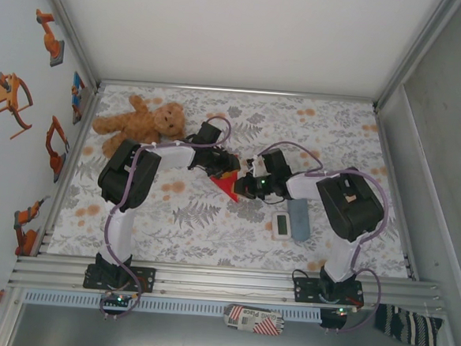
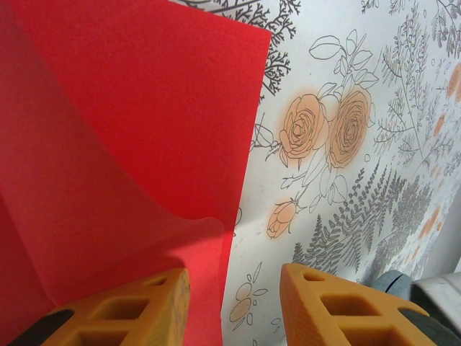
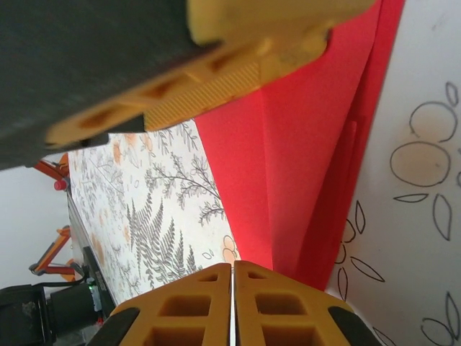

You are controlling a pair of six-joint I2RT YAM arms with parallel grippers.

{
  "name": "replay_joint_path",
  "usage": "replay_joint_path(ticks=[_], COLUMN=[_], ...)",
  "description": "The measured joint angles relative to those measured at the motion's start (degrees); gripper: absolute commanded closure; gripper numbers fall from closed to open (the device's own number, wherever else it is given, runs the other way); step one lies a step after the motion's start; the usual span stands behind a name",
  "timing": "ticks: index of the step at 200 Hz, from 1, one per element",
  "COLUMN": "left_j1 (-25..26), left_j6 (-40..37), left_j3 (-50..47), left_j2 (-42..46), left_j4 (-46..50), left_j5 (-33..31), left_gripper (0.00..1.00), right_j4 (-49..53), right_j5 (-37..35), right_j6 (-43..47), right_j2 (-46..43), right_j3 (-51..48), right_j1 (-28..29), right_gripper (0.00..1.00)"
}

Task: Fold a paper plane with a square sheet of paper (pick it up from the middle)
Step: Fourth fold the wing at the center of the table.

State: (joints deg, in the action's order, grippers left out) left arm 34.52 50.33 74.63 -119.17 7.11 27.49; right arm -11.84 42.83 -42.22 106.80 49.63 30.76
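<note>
The left arm (image 1: 127,178) and right arm (image 1: 347,201) are bent inward over the table (image 1: 336,133) centre, where the folded red paper (image 1: 226,188) lies. The left gripper (image 2: 232,280) is held open across the paper's edge. The right gripper (image 3: 233,267) is closed just beside the paper.

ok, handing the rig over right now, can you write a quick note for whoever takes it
Left gripper: open, straddling the red paper at its edge, one finger over it, the other over the tablecloth.
Right gripper: shut beside the paper's folded point, nothing visibly pinched.
Paper: mid-table between both grippers, a pointed triangle with layered folds.
Done: early folds. Left: the rest of the folds.
</note>
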Motion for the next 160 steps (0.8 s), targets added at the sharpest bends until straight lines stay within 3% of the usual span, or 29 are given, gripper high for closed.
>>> replay_joint_path(ticks=[160], left_j1=[0.00], left_j6=[0.02], left_j3=[0.17], left_j2=[0.00], left_j4=[0.22], left_j5=[0.00], left_gripper=[0.60], right_j4=[3.34], right_j5=[-0.24], right_j6=[1.16], right_j2=[3.23], right_j3=[2.08], right_j1=[0.31], right_gripper=[0.92])
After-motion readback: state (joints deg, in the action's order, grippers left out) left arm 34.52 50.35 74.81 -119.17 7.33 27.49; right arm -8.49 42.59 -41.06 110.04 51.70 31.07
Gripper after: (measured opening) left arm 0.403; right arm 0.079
